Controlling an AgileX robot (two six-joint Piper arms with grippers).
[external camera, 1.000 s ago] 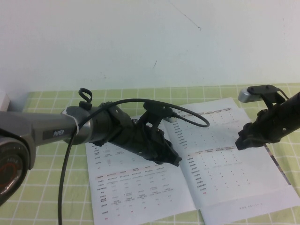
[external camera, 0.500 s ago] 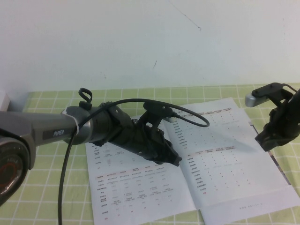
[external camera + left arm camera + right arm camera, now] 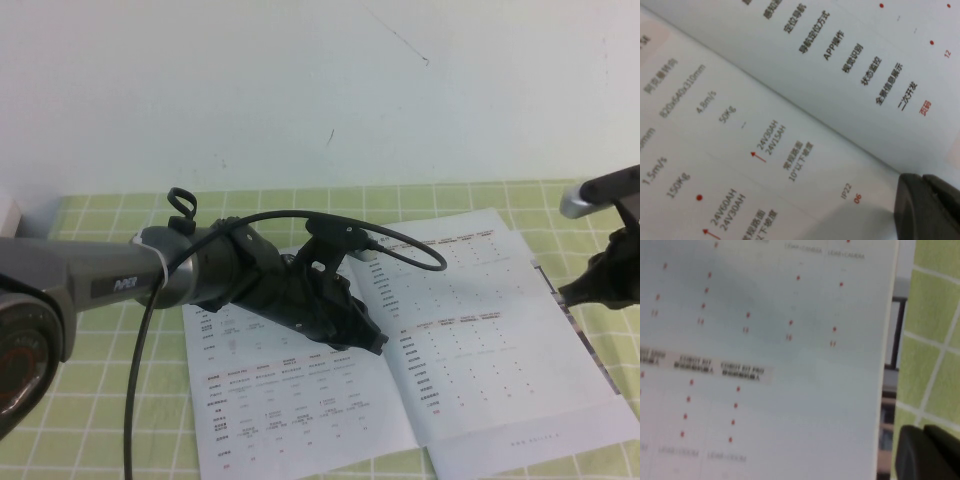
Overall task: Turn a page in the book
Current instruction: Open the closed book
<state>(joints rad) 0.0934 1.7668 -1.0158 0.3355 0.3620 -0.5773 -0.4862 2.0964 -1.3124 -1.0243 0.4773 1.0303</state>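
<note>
The book (image 3: 300,410) lies open and flat on the green checked cloth. Its right page (image 3: 490,330) carries sparse dotted tables and is shown close up in the right wrist view (image 3: 790,365). My left gripper (image 3: 375,343) rests low over the left page beside the spine, its dark fingers (image 3: 940,210) together and holding nothing. My right gripper (image 3: 572,293) hangs at the page's outer edge. In the right wrist view it (image 3: 927,452) is shut and empty, over the cloth just off the paper's edge.
The green checked tablecloth (image 3: 120,400) covers the table up to a pale wall behind. A black cable (image 3: 400,245) loops above the left arm over the book. A strip of underlying printed pages (image 3: 888,390) shows along the book's right edge.
My right gripper has moved rightward from above the right page to its outer edge and has shut. The left arm and the book have not moved.
</note>
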